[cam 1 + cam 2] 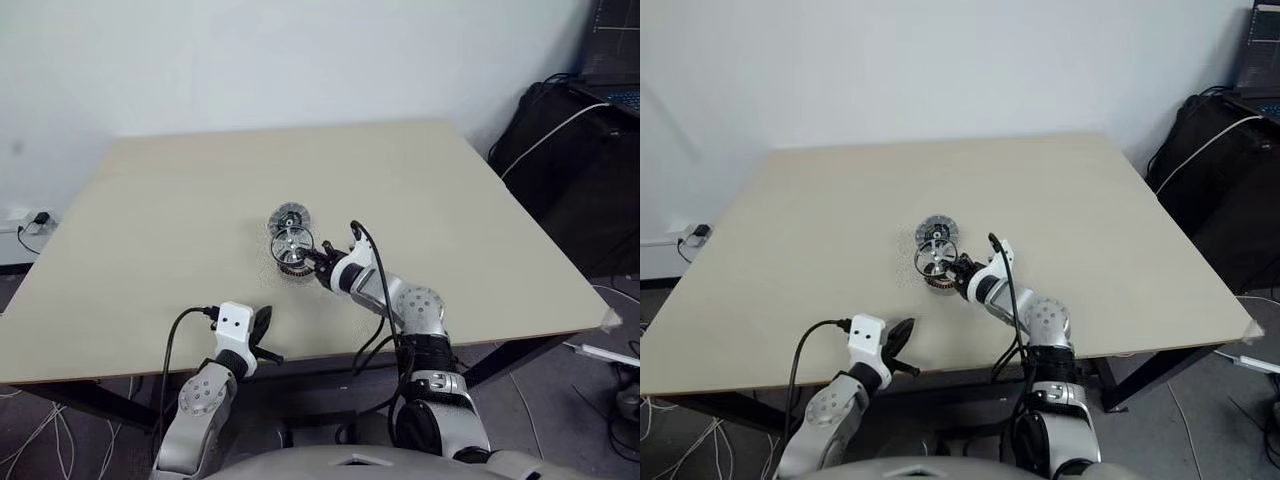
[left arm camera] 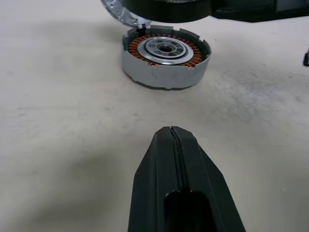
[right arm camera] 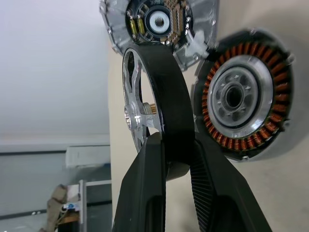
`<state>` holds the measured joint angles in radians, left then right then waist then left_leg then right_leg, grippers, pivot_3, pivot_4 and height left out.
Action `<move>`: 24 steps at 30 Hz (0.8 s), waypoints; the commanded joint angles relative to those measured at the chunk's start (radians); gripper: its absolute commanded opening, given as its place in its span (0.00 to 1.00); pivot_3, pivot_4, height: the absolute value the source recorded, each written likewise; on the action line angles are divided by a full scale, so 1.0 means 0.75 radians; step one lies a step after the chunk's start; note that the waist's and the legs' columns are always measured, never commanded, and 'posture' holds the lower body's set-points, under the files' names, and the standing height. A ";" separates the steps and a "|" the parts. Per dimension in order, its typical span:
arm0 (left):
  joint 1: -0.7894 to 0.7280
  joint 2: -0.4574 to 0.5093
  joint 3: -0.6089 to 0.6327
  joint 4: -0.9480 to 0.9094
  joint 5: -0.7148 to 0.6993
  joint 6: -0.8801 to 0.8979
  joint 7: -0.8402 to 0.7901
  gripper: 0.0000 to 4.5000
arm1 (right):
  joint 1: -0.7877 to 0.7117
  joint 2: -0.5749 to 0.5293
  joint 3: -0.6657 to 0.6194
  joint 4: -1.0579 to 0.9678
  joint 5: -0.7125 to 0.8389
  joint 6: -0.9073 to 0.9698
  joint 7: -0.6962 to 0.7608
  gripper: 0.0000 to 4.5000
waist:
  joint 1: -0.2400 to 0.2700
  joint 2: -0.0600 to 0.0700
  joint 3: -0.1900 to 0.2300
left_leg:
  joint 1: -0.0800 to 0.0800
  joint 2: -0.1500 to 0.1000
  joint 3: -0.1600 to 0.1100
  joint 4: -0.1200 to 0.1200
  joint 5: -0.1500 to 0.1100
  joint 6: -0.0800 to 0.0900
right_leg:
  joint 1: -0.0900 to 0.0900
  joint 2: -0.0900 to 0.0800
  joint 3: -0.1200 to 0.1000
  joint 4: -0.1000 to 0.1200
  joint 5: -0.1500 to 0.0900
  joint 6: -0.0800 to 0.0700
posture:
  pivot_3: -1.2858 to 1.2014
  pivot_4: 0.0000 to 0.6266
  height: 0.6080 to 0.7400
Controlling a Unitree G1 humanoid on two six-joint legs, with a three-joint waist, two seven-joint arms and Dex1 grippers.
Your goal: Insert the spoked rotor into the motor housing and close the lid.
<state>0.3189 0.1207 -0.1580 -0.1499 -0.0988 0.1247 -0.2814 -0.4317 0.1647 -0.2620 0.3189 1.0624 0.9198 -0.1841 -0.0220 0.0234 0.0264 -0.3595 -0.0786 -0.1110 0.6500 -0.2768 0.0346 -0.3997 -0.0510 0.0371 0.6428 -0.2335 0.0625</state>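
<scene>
Ana: Nearest the camera, what do you see?

Ben: Closest is the left gripper, hovering at the near edge of the tabletop. Its two black fingers are pressed together with nothing between them. In the left wrist view they point toward the motor housing, with bare table between them and it.

Ana: And the other arm?

Ben: The right gripper reaches in from the near right toward the middle of the tabletop. Its fingers pinch the spoked rotor by its dark rim, held roughly level, so one finger lies on each side of the wheel. The silver spokes and hub face up.

Ana: Where is the rotor compared with the housing?

Ben: Off the table, in the gripper, just above and beside the housing. It is not seated inside. The housing rests flat near the centre of the tabletop, open side up, showing a ring of copper windings around a silvery centre.

Ana: And the lid?

Ben: The lid lies flat just past the housing, toward the far edge. In the wrist view their rims look touching or nearly so; I cannot tell which. Its upturned face shows a dark centre with small parts
</scene>
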 commanded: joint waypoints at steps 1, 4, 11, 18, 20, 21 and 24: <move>0.000 0.002 0.012 -0.082 -0.002 -0.014 0.012 0.00 | -0.079 0.107 -0.006 0.041 0.000 -0.039 0.044 0.09 | -0.002 0.000 0.000 | 0.000 0.000 0.000 0.000 0.000 0.000 | 0.000 0.000 0.000 0.000 0.000 0.000 | 0.52 0.00 1.00; 0.007 0.001 0.013 -0.089 -0.002 -0.012 0.015 0.00 | -0.105 0.093 -0.016 0.112 -0.023 -0.067 0.071 0.09 | -0.005 0.001 0.000 | 0.000 0.000 0.000 0.000 0.000 0.000 | 0.000 0.000 0.001 0.001 0.000 0.000 | 0.52 0.00 1.00; 0.007 0.002 0.008 -0.091 -0.003 -0.009 0.019 0.00 | -0.134 0.073 -0.033 0.194 -0.061 -0.101 0.114 0.09 | -0.009 0.001 0.000 | 0.000 0.000 0.000 0.000 0.000 0.000 | 0.000 0.001 0.001 0.001 0.000 0.000 | 0.52 0.00 1.00; 0.004 0.003 0.003 -0.088 -0.005 -0.009 0.017 0.00 | -0.169 0.066 -0.052 0.253 -0.094 -0.134 0.149 0.09 | -0.009 0.001 0.000 | 0.000 0.001 0.000 0.000 0.000 0.000 | 0.000 0.000 0.001 0.001 0.000 0.000 | 0.52 0.00 1.00; 0.003 0.003 0.003 -0.089 -0.005 -0.008 0.018 0.00 | -0.180 0.064 -0.057 0.269 -0.101 -0.141 0.155 0.09 | -0.009 0.001 0.000 | 0.000 0.000 0.000 0.000 0.000 0.000 | 0.000 0.000 0.001 0.001 0.000 0.000 | 0.52 0.00 1.00; 0.003 0.003 0.003 -0.090 -0.004 -0.007 0.019 0.00 | -0.185 0.064 -0.059 0.277 -0.105 -0.145 0.159 0.09 | -0.010 0.001 0.000 | 0.000 0.000 0.000 0.000 0.000 0.000 | 0.000 0.000 0.001 0.001 0.000 0.000 | 0.52 0.00 1.00; 0.005 0.003 0.003 -0.095 -0.004 -0.007 0.021 0.00 | -0.198 0.063 -0.062 0.302 -0.121 -0.157 0.172 0.09 | -0.009 0.001 0.000 | 0.000 0.000 0.000 0.000 0.000 0.000 | -0.001 0.000 0.001 0.001 0.000 0.000 | 0.52 0.00 1.00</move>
<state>0.3304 0.1205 -0.1582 -0.1639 -0.0989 0.1253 -0.2644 -0.5124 0.1545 -0.3017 0.5497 0.9677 0.8147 -0.0758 -0.0290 0.0242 0.0265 -0.3594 -0.0782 -0.1107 0.6500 -0.2767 0.0344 -0.4001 -0.0508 0.0377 0.6436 -0.2333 0.0624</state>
